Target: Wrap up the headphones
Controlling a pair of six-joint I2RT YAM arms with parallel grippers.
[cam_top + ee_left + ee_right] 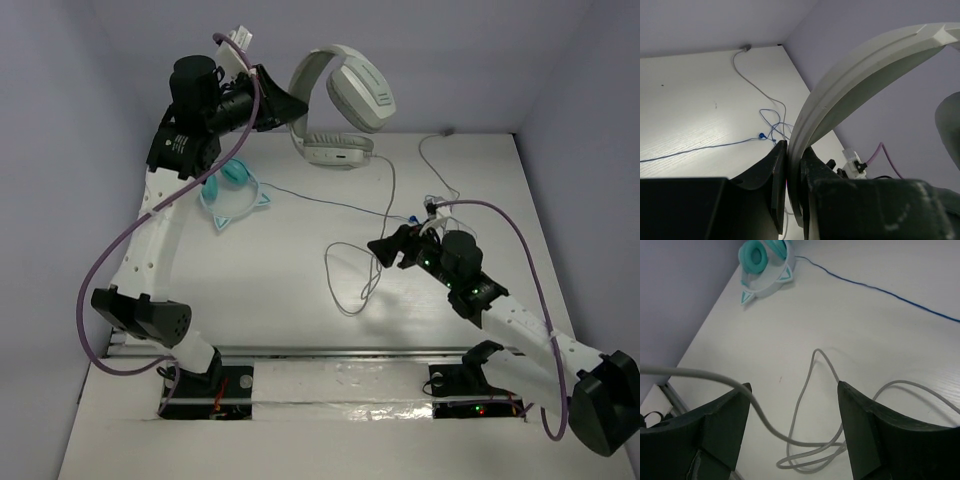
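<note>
At the far left, the left claw [287, 112] was raised above the desk [280, 330] and pressed together on the headphones [350, 100]. The left wrist view showed its two dark fingers [775, 175] pinching the pale headband [855, 85] edge-on. The headphones hung in the air near the back wall, cups to the right, clear of the desk surface. Below the left arm, small teal cat-ear headphones [235, 195] lay flat on the desk, with a thin blue cord [320, 200] trailing rightward from them.

From the lifted headphones a long white cable [350, 275] dropped to the desk and lay in loose loops near the middle.

To the right of those loops, the right claw [385, 248] sat low over the desk with its fingers spread wide and gripping nothing. In the right wrist view a strand of the white cable [805, 395] crossed in front of one dark finger [725, 420] and ran down between the two. It possibly brushed that finger, though the angle left this unclear. The loops rested on the desk beneath the gap.
</note>
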